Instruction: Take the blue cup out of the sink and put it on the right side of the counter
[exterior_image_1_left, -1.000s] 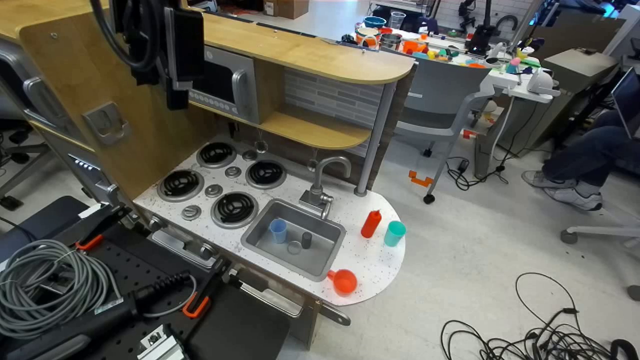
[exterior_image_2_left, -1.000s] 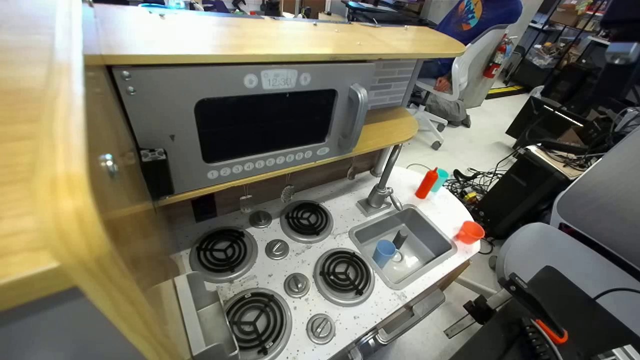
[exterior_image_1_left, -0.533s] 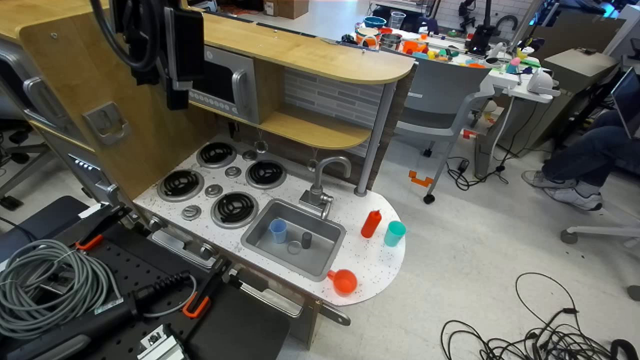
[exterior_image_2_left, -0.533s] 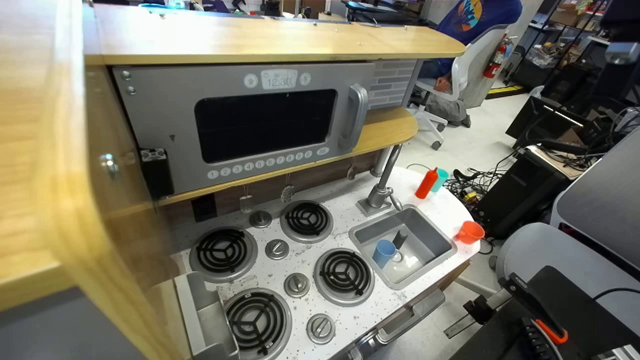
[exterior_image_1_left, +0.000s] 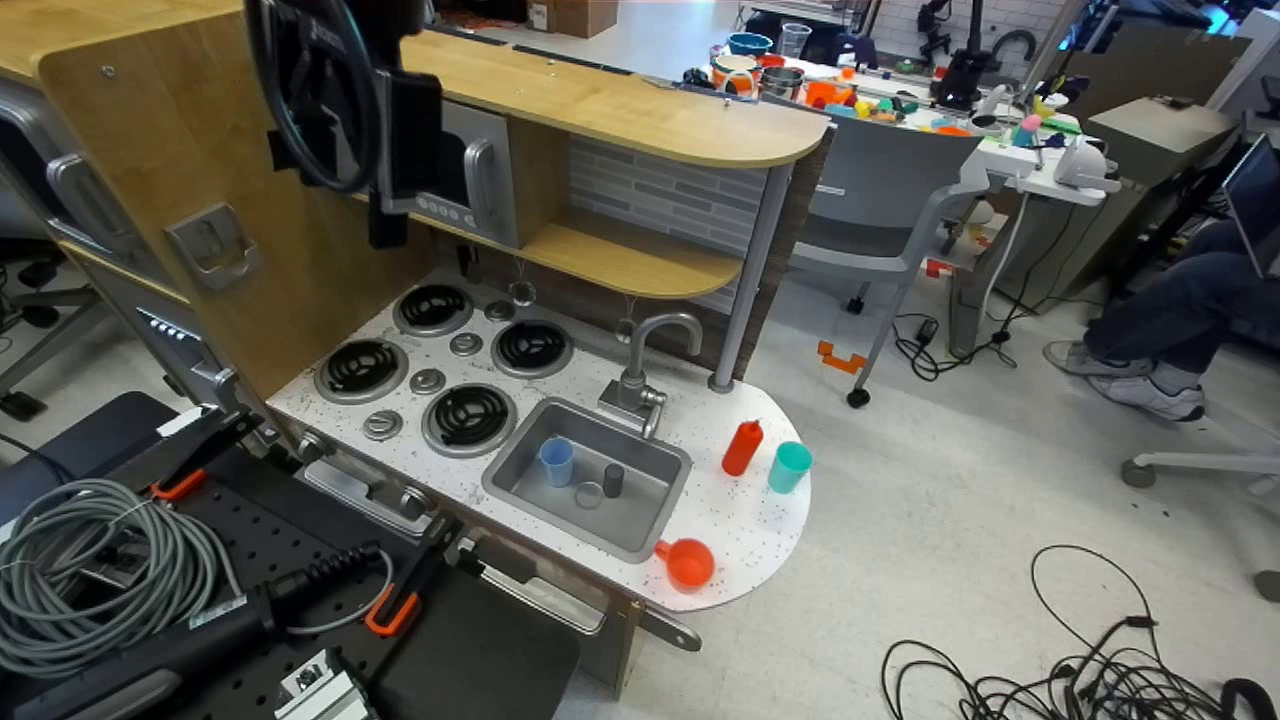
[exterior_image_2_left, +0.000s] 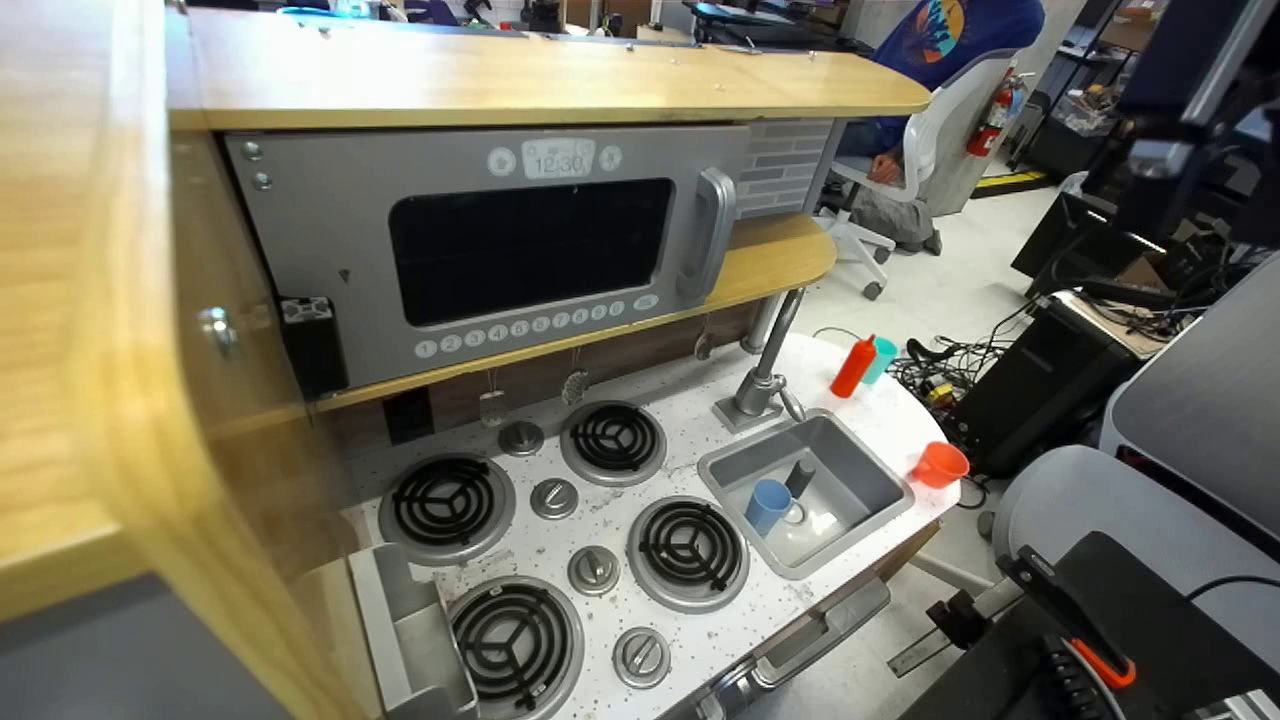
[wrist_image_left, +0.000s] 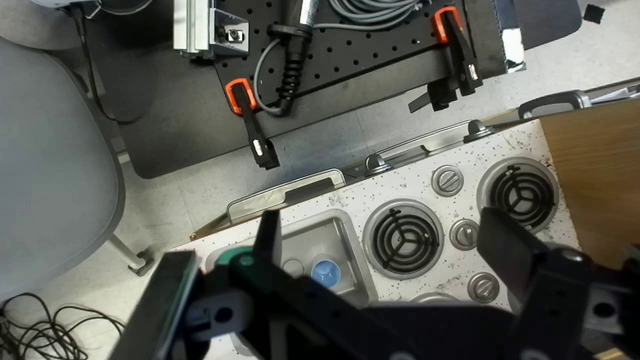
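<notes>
The blue cup stands upright in the grey sink, towards the stove side. It shows in both exterior views, with its handle visible. In the wrist view I look down into the cup, with part of the sink hidden behind a finger. My gripper is open and empty, its fingers wide apart high above the stove and sink. The cup lies inside the left finger in that view. The right side of the white counter curves round beyond the sink.
On the right of the counter are a red bottle, a teal cup and an orange cup. The faucet rises behind the sink. A dark cylinder is in the sink. A shelf overhangs the back.
In an exterior view the arm has shifted right and slightly down over the last half second; it also appears further into the other view's top right. The cup and counter things have not moved.
</notes>
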